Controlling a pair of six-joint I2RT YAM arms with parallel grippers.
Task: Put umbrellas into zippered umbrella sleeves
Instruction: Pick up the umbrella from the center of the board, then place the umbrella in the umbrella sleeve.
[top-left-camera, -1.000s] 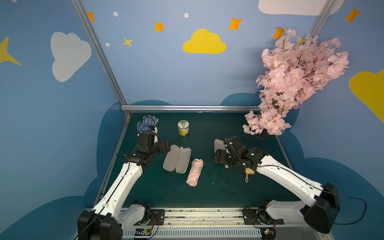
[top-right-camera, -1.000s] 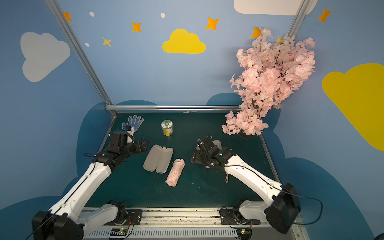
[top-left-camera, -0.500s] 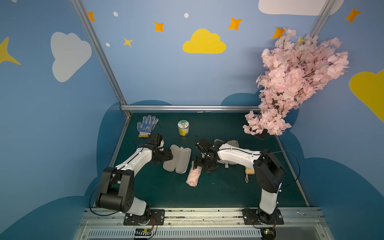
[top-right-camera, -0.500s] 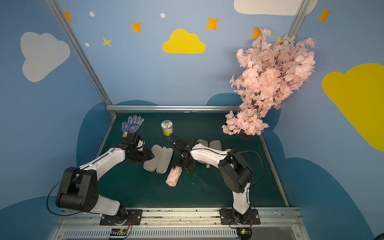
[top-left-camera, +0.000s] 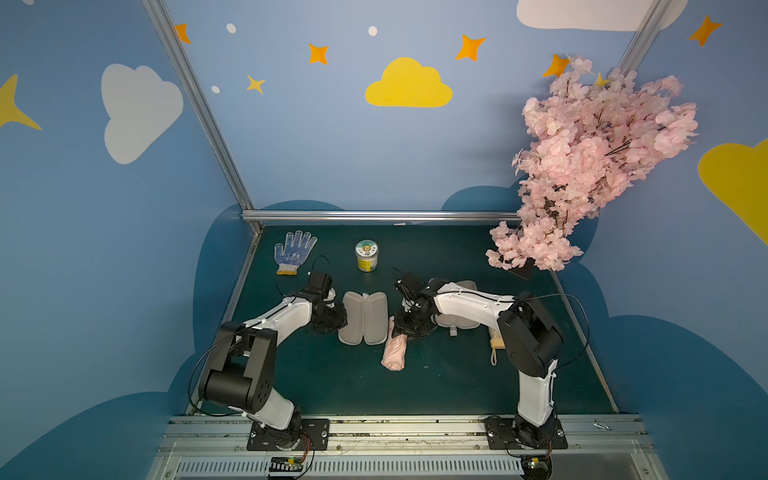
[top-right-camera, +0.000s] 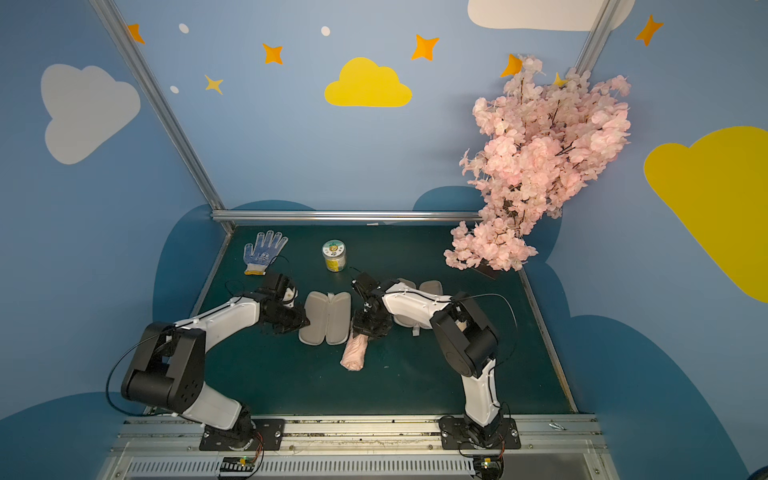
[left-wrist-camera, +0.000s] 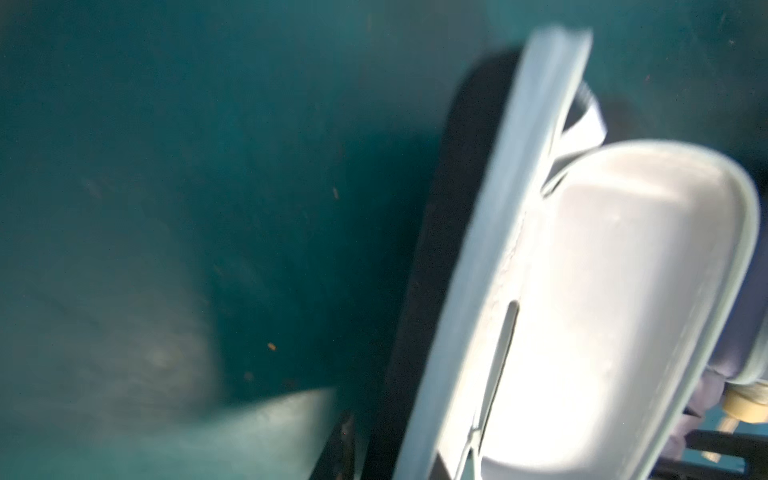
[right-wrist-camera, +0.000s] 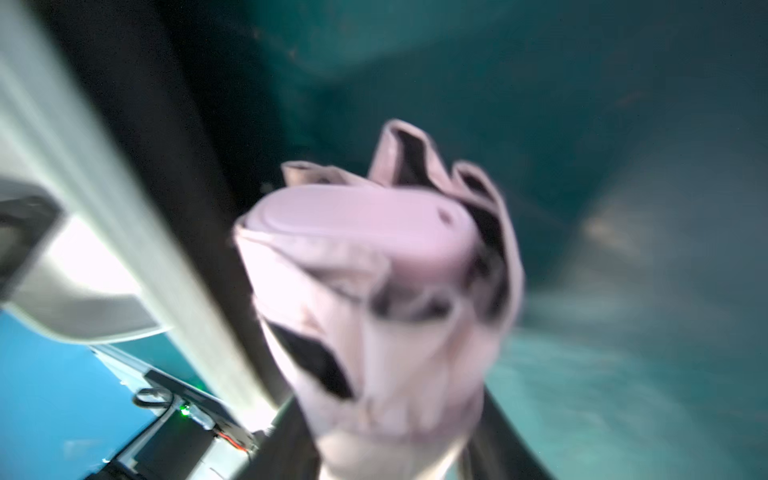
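Pink umbrella (top-left-camera: 394, 352) lies on mat (top-left-camera: 436, 374) mid-table: a crumpled pale-pink fabric roll, long axis near-to-far, just right of black case (top-left-camera: 363, 318). Its far end sits under R gripper (top-left-camera: 406, 331). R wrist view shows its rounded pink cap and loose folds (right-wrist-camera: 374, 291) filling the frame w/ dark bars either side. Blur hides any pinch, so can't tell if that claw is clenched or released.

Black case lies open, grey lining up, strap at far end. L gripper (top-left-camera: 332, 324) is at its left rim. L wrist view gives rim + dark shell (left-wrist-camera: 602, 291) close up and smeared. Claw state can't be told there either.

Beige umbrella (top-left-camera: 496, 340) lies right of centre, mostly hidden behind R arm (top-left-camera: 473, 305); only tan end + loop show. 2nd case (top-left-camera: 468, 286) lies under R arm, largely covered.
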